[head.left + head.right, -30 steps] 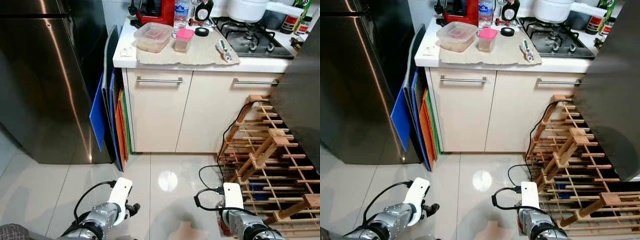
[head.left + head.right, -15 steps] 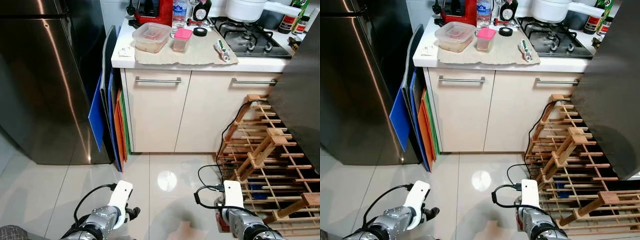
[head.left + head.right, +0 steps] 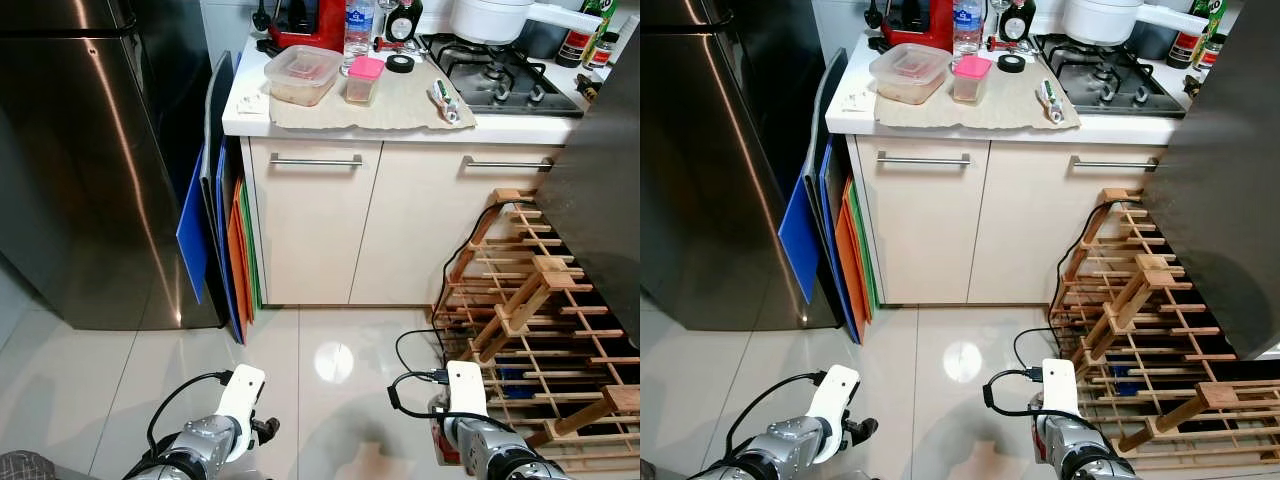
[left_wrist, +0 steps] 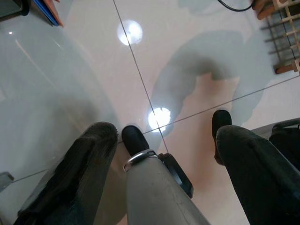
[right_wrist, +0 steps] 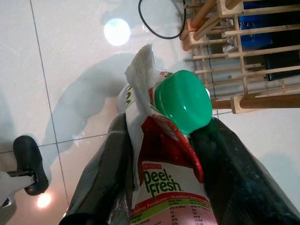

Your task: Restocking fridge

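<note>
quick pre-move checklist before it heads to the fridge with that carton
1. Carton held: ok. The right gripper is clamped on the Peel Fresh carton.
2. Cap on: ok. The green cap is seated.
3. Left gripper free: ok. Jaws open, holding nothing.
4. Fridge door: not ok. It is closed, so it needs opening first.
5. Floor hazards: not ok. A black cable and a wooden rack lie on the robot's right.
6. Shelf space inside: cannot tell.
</note>
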`<state>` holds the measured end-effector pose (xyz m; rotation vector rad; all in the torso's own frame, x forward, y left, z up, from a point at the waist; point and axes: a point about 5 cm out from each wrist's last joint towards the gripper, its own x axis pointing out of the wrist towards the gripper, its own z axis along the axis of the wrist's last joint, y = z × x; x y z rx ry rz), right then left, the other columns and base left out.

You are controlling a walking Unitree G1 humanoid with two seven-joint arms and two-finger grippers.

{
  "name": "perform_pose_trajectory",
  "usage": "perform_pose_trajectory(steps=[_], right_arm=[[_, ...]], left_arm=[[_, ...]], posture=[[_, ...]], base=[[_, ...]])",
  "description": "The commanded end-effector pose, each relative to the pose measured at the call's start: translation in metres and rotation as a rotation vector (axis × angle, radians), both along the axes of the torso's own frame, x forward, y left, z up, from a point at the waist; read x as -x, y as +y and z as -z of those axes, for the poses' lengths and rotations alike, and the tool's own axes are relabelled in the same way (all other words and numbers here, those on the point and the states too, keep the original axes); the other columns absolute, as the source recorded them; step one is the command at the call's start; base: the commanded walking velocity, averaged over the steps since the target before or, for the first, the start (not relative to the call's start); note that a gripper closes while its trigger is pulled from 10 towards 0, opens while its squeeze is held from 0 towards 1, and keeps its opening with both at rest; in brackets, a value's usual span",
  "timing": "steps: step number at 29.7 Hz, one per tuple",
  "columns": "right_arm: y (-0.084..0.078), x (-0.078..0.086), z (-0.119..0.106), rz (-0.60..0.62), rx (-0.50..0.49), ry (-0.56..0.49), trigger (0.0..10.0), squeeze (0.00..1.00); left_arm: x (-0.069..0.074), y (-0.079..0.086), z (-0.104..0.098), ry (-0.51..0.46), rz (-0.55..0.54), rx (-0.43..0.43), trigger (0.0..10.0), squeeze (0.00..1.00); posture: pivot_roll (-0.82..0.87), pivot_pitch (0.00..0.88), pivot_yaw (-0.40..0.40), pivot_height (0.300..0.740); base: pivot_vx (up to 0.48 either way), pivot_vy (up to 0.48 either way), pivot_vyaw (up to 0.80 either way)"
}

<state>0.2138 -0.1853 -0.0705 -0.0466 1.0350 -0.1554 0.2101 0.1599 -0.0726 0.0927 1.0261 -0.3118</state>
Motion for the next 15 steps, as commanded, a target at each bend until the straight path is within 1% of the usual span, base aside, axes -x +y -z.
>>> perform_pose_trajectory(steps=[1, 15], right_arm=[[-0.0026, 0.0004, -0.0001, 0.002, 0.005, 0.003, 10.0, 0.00], [-0.0024, 0.0017, 0.0006, 0.000, 0.010, 0.008, 10.0, 0.00]], left_arm=[[-0.0074, -0.0034, -0.0041, -0.019, 0.003, 0.006, 10.0, 0.00], [-0.0068, -0.0021, -0.0037, -0.018, 0.002, -0.004, 10.0, 0.00]], posture=[[0.12, 0.000, -0.043, 0.740], [0.11, 0.000, -0.044, 0.740]], base=[[0.000, 0.000, 0.00], [0.000, 0.000, 0.00]])
